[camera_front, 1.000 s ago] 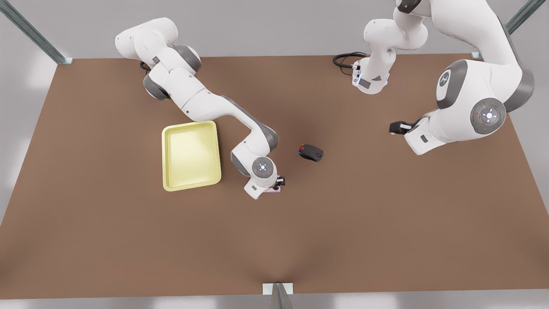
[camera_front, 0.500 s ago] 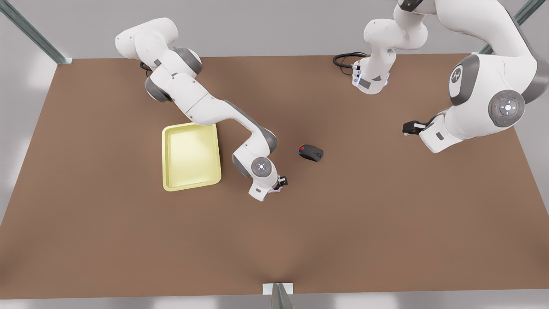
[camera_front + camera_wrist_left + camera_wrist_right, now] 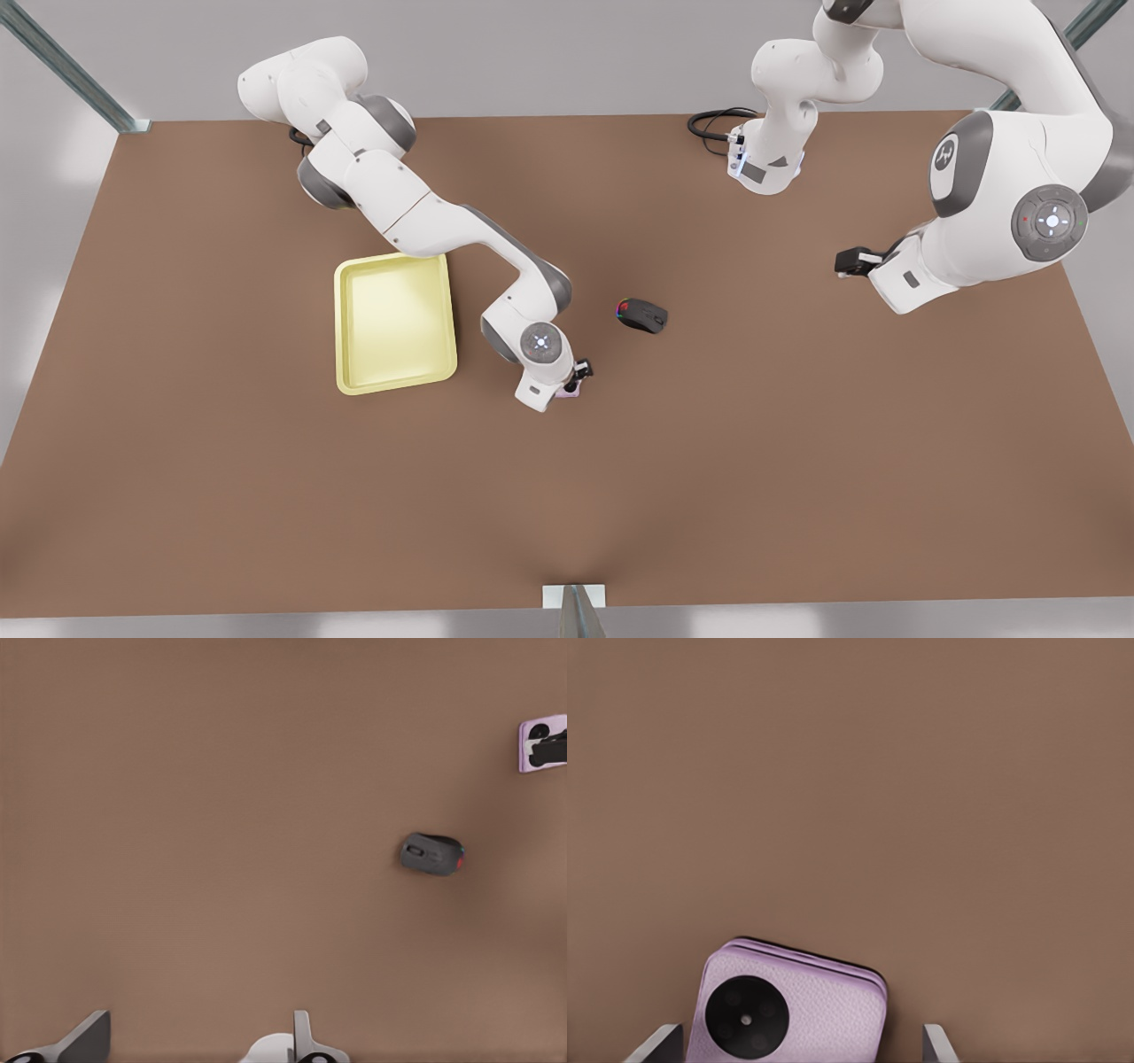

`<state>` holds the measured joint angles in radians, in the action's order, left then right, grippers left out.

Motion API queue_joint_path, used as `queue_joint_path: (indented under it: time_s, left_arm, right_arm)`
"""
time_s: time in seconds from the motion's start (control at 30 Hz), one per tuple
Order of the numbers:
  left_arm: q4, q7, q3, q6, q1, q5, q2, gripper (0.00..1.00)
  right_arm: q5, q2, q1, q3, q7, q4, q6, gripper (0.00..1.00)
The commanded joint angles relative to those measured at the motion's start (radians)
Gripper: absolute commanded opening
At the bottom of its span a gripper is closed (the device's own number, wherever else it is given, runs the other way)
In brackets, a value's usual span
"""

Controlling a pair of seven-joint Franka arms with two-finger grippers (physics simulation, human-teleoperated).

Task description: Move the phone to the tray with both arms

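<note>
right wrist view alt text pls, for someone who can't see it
A pale pink phone lies flat on the brown table, one black round camera circle showing. The right hand hangs over it, open, one fingertip on each side of the phone and neither touching it.
</note>
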<state>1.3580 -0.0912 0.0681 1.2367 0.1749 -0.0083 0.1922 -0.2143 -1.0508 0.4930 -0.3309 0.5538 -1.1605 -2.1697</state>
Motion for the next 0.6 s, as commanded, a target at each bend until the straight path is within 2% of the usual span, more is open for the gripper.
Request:
queue_joint_path:
  time_s: [0.0, 0.57]
  left_arm:
    - [0.0, -0.016, -0.001, -0.003, 0.0, 0.001, 0.0, 1.0]
    - [0.0, -0.015, 0.001, -0.003, 0.0, 0.001, 0.0, 1.0]
  right_arm:
    - [0.013, 0.0, -0.001, 0.0, 0.115, -0.002, 0.004, 1.0]
    - [0.016, 0.003, 0.009, -0.005, 0.13, -0.018, -0.002, 1.0]
